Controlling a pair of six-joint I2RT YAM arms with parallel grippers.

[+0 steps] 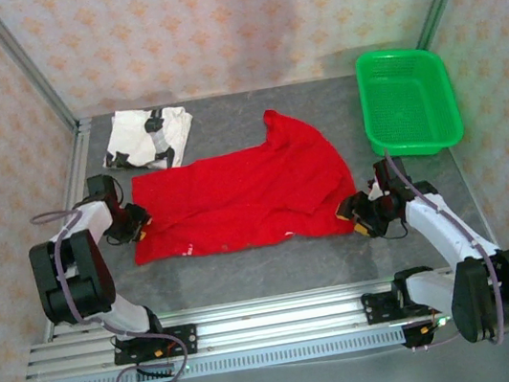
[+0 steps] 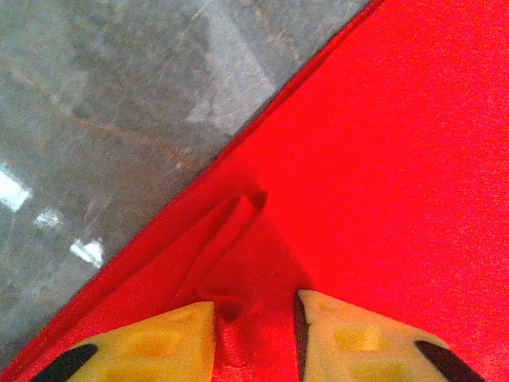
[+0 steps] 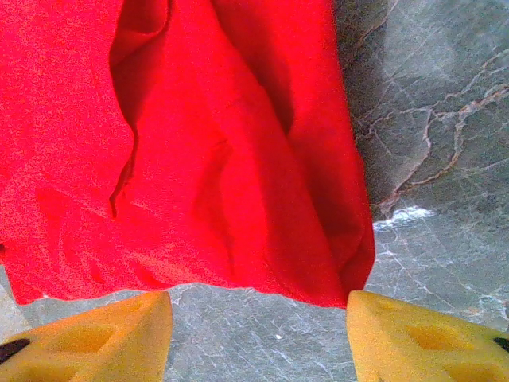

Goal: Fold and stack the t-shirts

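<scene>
The red t-shirt (image 1: 246,197) lies spread flat in the middle of the table, one sleeve pointing toward the back. A white t-shirt with black markings (image 1: 147,138) sits folded at the back left. My left gripper (image 1: 138,221) is at the red shirt's left edge. In the left wrist view its jaws (image 2: 256,318) stand narrow but still open around a raised pleat of red cloth (image 2: 231,239), with a thin shadow gap at the right finger. My right gripper (image 1: 353,212) is open at the shirt's right edge; the hem (image 3: 238,282) lies just ahead of its fingertips (image 3: 258,318).
A green plastic basket (image 1: 393,54) stands at the back right, beyond the right arm. Grey marbled tabletop (image 3: 445,159) surrounds the shirt. The enclosure's metal posts and patterned walls close in the back and sides, and a metal rail runs along the near edge.
</scene>
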